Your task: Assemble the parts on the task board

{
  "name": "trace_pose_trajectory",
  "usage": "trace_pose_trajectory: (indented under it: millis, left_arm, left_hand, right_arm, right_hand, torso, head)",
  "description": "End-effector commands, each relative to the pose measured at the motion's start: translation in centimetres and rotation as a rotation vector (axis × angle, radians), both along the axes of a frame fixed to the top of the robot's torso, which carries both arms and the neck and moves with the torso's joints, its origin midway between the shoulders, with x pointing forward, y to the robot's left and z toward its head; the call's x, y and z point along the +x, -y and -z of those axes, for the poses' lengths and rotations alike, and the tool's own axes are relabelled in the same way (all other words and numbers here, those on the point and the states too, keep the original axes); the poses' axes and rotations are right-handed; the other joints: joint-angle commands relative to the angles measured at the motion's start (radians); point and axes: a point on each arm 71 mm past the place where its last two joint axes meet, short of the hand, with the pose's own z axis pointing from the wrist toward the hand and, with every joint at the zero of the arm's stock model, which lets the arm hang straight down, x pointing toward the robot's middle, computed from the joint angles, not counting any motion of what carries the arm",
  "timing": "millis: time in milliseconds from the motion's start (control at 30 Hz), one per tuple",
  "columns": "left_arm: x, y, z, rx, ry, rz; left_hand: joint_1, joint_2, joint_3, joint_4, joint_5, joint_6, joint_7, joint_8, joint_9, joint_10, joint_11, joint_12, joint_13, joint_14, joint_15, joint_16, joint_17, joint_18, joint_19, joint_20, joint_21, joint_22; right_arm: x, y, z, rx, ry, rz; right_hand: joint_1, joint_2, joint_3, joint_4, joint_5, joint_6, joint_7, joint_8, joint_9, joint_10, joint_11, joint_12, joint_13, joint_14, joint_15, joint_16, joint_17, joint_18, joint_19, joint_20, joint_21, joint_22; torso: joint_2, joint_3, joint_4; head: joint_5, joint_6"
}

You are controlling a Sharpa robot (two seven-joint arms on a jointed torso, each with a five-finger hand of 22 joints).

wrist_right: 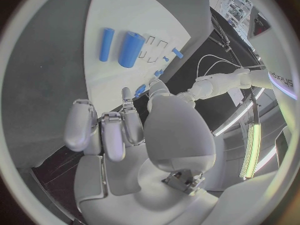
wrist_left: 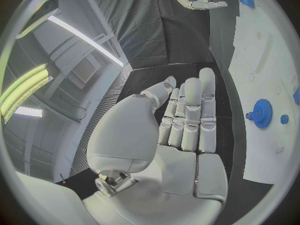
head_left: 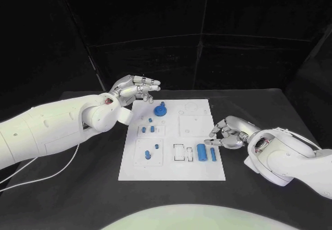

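The white task board (head_left: 173,165) lies in the middle of the table. A blue gear (head_left: 160,111) stands near its far left corner, and small blue parts (head_left: 147,129) sit in its left column. A thick blue cylinder (head_left: 201,152) and a thin one (head_left: 213,154) lie near its right edge. My left hand (head_left: 135,88) hovers above the board's far left corner, fingers stretched out and holding nothing; the gear (wrist_left: 261,113) lies just on the near side of its fingers (wrist_left: 190,117). My right hand (head_left: 228,133) sits just off the board's right edge, fingers (wrist_right: 103,130) curled in with nothing in them, close to the cylinders (wrist_right: 130,49).
A white cable (head_left: 41,177) trails over the black table at the front left. Raised white blocks (head_left: 192,125) and open slots (head_left: 183,152) fill the board's middle. Bare table lies in front of the board and to its right, behind my right arm.
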Motion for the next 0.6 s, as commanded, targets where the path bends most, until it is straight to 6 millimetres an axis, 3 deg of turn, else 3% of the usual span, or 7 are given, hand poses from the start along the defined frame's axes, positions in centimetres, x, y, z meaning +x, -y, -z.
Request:
trace_pose_trajectory:
  millis: [33,600]
  left_arm:
    - [-0.1,0.1,-0.2,-0.011,0.012,0.009]
    - [-0.1,0.1,-0.2,-0.013,0.012,0.013]
  left_hand:
    - [0.001,0.011,-0.006,-0.002,0.0,-0.006,-0.002,0.005,-0.001,-0.008,-0.002,0.004,-0.001,-0.008,-0.002,0.004,-0.001,0.014,-0.006,0.003,-0.006,-0.002]
    - [0.001,0.011,-0.008,-0.001,0.0,-0.005,-0.003,0.006,-0.001,-0.008,-0.003,0.007,-0.001,-0.009,-0.001,0.004,-0.002,0.014,-0.006,0.004,-0.007,-0.002]
  right_arm:
    - [0.0,0.3,0.6,-0.107,-0.016,0.03]
    - [-0.3,-1.7,2.3,-0.141,-0.06,-0.022]
  right_hand:
    - [-0.008,0.004,-0.02,0.006,-0.003,-0.012,0.0,0.011,0.002,0.005,0.001,0.003,0.03,0.08,0.007,0.005,0.126,-0.021,0.006,-0.001,0.007,0.003]
    - [-0.028,0.008,-0.053,0.009,-0.004,-0.024,0.0,0.038,0.008,0.005,0.002,0.004,0.038,0.082,0.008,0.009,0.137,-0.021,0.005,0.001,0.011,0.01]
  torso:
    - [0.0,-0.0017,0.0022]
    - [0.002,-0.0013,0.0005]
  head:
    - [-0.003,-0.001]
    - [-0.001,-0.01]
